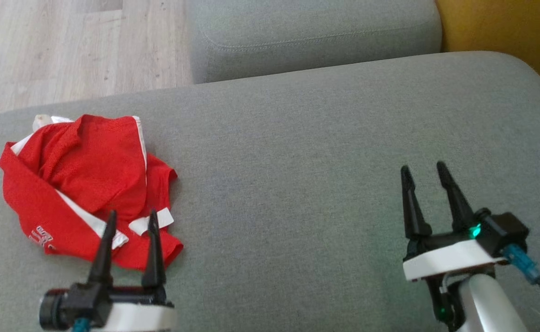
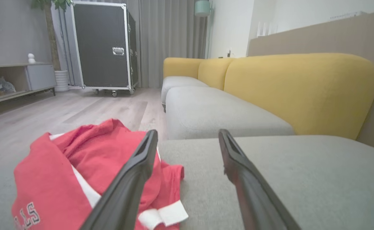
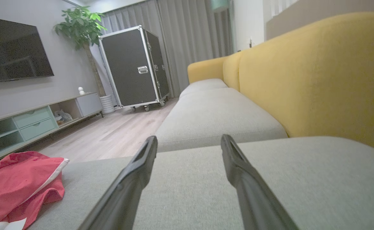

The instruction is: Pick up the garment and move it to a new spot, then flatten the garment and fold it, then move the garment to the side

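Both of the robot's arms reached forward over a grey sofa seat [image 1: 274,152], their long dark fingers pointing away from its body. The left gripper [image 1: 132,213] was at the near edge of the garment [image 1: 94,175], its jaws spread wide with nothing between them. In the left wrist view, one finger crossed in front of the red cloth and the other lay over bare upholstery; whether either touched the fabric could not be told. The right gripper [image 1: 423,167] was well apart from the garment over open cushion on the robot's right, angled slightly leftward. Its jaws were equally wide and empty, and a green light glowed on its black mount.

The garment lay crumpled on the left end of the seat, near the far edge where the cushion met the pale wood-look floor [image 1: 67,46]. It was a red mesh-textured sports piece with white side stripes, white trim tabs and white lettering near one hem, bunched in loose folds. Nothing stood between either gripper and the cloth.

Beyond the seat sat a second grey cushion [image 1: 316,32] with a stitched seam, backed by rounded yellow upholstery [image 1: 505,27]. Across the room stood a black flight case [image 3: 132,67] with metal edging on castors, beside a potted plant [image 3: 78,25], grey curtains [image 3: 187,38], a wall-mounted television [image 3: 11,54] and a low media cabinet [image 3: 36,121].
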